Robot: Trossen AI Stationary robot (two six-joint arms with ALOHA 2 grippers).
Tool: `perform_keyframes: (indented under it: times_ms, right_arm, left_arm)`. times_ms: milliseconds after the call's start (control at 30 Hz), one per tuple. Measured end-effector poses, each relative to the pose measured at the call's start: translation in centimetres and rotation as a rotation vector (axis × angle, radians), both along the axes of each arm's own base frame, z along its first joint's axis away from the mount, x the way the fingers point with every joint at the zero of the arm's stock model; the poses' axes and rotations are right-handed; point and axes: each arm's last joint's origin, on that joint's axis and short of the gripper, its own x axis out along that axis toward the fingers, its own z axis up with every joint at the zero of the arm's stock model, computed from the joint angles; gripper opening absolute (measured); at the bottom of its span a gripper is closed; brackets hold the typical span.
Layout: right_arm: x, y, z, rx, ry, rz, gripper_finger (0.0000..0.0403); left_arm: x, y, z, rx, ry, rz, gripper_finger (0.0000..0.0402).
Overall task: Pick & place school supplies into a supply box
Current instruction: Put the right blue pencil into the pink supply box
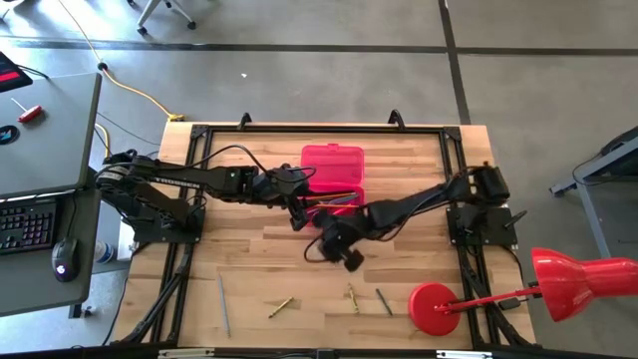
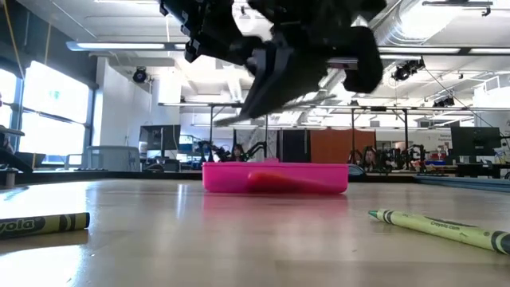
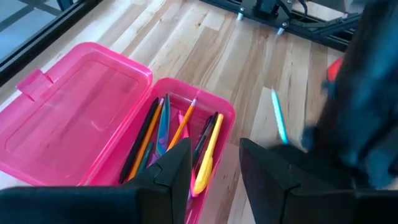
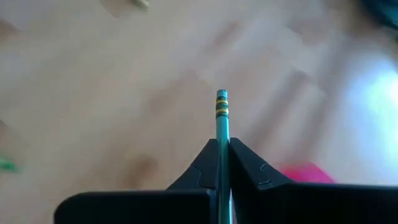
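With the right gripper (image 4: pixel 222 155) fingers clamped on a teal pencil (image 4: pixel 222 115) pointing straight ahead, the open-fingered left gripper (image 3: pixel 214 165) hovers nearer the supply box (image 1: pixel 333 172).

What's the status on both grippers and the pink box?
Right gripper shut on teal pencil. Left gripper open, empty, over open supply box. Nothing blocking.

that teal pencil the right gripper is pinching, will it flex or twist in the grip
Probably stiff: the teal pencil stands straight out of the right gripper. It is thin and looks light. With narrow fingers shut on one short stretch, it may pivot if it bumps the pink box.
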Motion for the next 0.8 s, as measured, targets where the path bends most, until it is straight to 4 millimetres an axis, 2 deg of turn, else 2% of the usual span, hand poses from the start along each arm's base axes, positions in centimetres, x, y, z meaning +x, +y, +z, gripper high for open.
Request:
perform_keyframes:
  times_ms: [100,200,300,433,667,800]
  right_arm:
    - [-0.4,-2.0,1.2,-0.093,-0.018,-0.116,0.0]
    - [-0.3,-4.4,0.8,-0.075,-0.027,-0.226,0.0]
    - [-0.4,-6.4,-0.4,0.02,-0.083,-0.272,0.0]
    - [-1.5,-8.7,-3.3,0.059,-0.105,-0.351,0.0]
    - [-3.9,-9.6,-6.7,0.065,-0.14,-0.318,0.0]
    - [-4.3,-10.5,-6.9,0.067,-0.242,-0.348,0.0]
  left_arm:
    - [0.0,0.0,0.0,0.001,-0.002,0.006,0.0166]
    - [0.0,0.2,0.0,0.011,-0.003,0.025,0.0166]
    - [-0.1,0.3,-0.1,0.028,0.009,0.048,0.0166]
    - [-0.1,-0.1,-0.1,-0.01,0.009,0.04,0.0166]
    - [-0.5,0.5,0.3,0.075,-0.011,0.185,0.0166]
    - [-0.7,0.5,0.6,0.077,-0.017,0.201,0.0166]
